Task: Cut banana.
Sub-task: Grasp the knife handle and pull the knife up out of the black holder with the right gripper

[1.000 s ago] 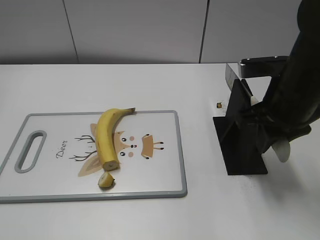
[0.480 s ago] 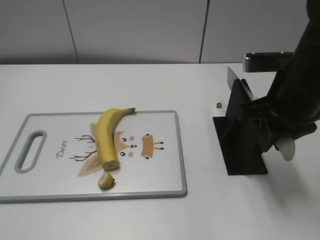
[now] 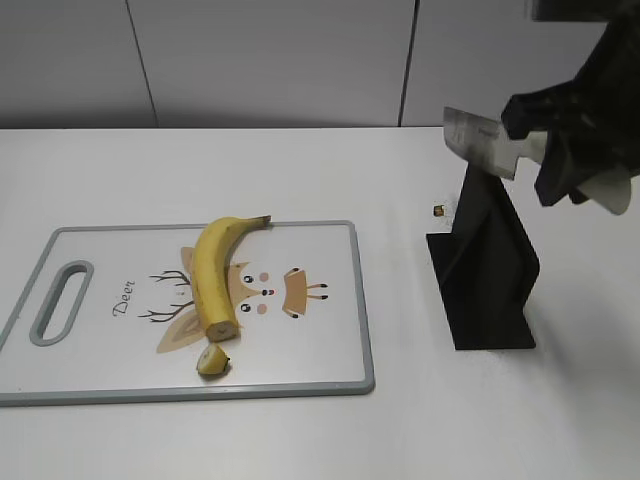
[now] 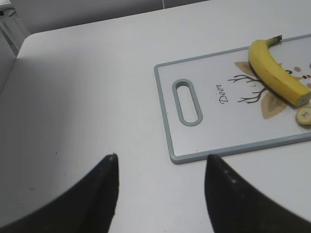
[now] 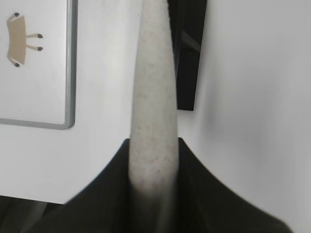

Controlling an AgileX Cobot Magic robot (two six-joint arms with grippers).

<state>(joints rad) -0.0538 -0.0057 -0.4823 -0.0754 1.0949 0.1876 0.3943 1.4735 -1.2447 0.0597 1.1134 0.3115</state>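
The banana (image 3: 212, 275) lies curved on the deer cutting board (image 3: 320, 350), stem tip at the far edge, flat cut end towards the front. It also shows in the left wrist view (image 4: 274, 73). My right gripper (image 3: 565, 160) is shut on the pale handle (image 5: 151, 97) of a knife and holds it in the air. The knife's blade (image 3: 478, 140) points left above the black knife stand (image 3: 490, 280). My left gripper (image 4: 160, 158) is open and empty over bare table, left of the board (image 4: 214, 126). It is out of the exterior view.
A small cut-off yellow stub (image 3: 211, 360) lies on the board just in front of the banana's cut end, also in the left wrist view (image 4: 304, 116). A tiny dark object (image 3: 438, 210) sits on the table left of the stand. The wall runs behind.
My right gripper has risen with the knife, lifting the blade up out of the black stand. The banana, stub and board have not moved.
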